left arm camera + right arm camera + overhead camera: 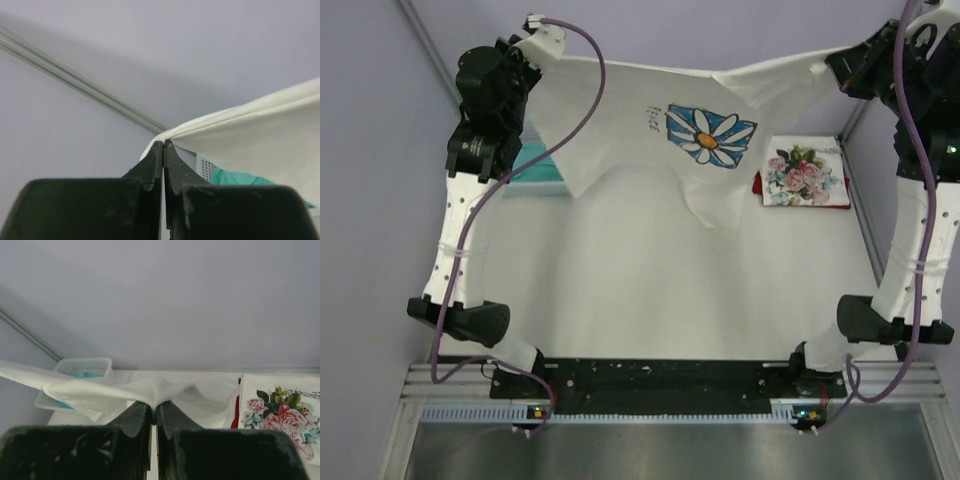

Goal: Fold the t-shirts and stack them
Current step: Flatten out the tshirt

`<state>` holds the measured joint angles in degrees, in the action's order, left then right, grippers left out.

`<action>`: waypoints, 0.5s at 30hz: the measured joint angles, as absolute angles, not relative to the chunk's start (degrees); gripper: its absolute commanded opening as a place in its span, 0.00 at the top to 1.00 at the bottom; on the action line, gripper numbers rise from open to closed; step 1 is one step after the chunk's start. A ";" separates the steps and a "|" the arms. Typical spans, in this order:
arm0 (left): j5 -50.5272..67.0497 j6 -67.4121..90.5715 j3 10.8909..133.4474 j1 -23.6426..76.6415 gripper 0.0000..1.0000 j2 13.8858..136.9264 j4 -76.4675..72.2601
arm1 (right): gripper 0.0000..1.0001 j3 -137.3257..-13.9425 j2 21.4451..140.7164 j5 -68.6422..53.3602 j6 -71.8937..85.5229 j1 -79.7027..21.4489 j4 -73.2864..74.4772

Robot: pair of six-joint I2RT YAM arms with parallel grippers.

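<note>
The large white t-shirt with a blue daisy print [710, 138] hangs stretched in the air between both grippers at the back of the table. My left gripper [552, 50] is shut on its left corner, seen in the left wrist view [164, 144]. My right gripper [832, 66] is shut on its right corner, seen in the right wrist view [154, 405]. The rose-print t-shirt [806, 172] lies folded at the back right, on top of the dark red t-shirt [758, 184], of which only an edge shows. The pair also shows in the right wrist view [280, 412].
A pale mesh basket [538, 172] with teal cloth inside stands at the back left, partly under the hanging shirt; it also shows in the right wrist view [82, 367]. Metal frame posts [860, 215] run along both sides. The white table [650, 290] lies below.
</note>
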<state>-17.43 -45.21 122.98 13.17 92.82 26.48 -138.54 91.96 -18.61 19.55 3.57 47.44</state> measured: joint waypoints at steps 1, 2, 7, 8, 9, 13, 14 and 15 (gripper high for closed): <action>-16.88 -45.54 121.21 13.17 1.00 91.24 25.89 | 1.00 -136.84 89.76 -19.27 19.38 4.10 47.53; -16.47 -45.87 119.59 13.17 1.00 90.00 25.58 | 1.00 -135.52 87.94 -19.64 19.09 4.40 47.62; -13.65 -48.80 100.55 13.10 1.00 79.29 23.29 | 1.00 -121.25 74.83 -21.93 16.84 4.67 50.06; -12.78 -49.67 96.07 13.10 1.00 76.88 23.57 | 1.00 -115.46 70.89 -22.20 16.40 4.64 50.30; -11.86 -50.30 91.77 13.10 1.00 74.59 24.18 | 1.00 -109.06 66.63 -22.22 16.05 4.64 50.96; -7.03 -52.27 77.97 13.04 1.00 66.67 29.41 | 1.00 -85.78 51.37 -22.22 15.35 4.29 56.99; -5.67 -52.53 74.91 13.02 1.00 64.73 32.03 | 1.00 -81.28 48.31 -22.00 15.20 3.68 59.79; -4.08 -52.75 72.18 12.99 1.00 63.05 35.07 | 1.00 -77.52 45.95 -21.87 15.14 2.90 62.41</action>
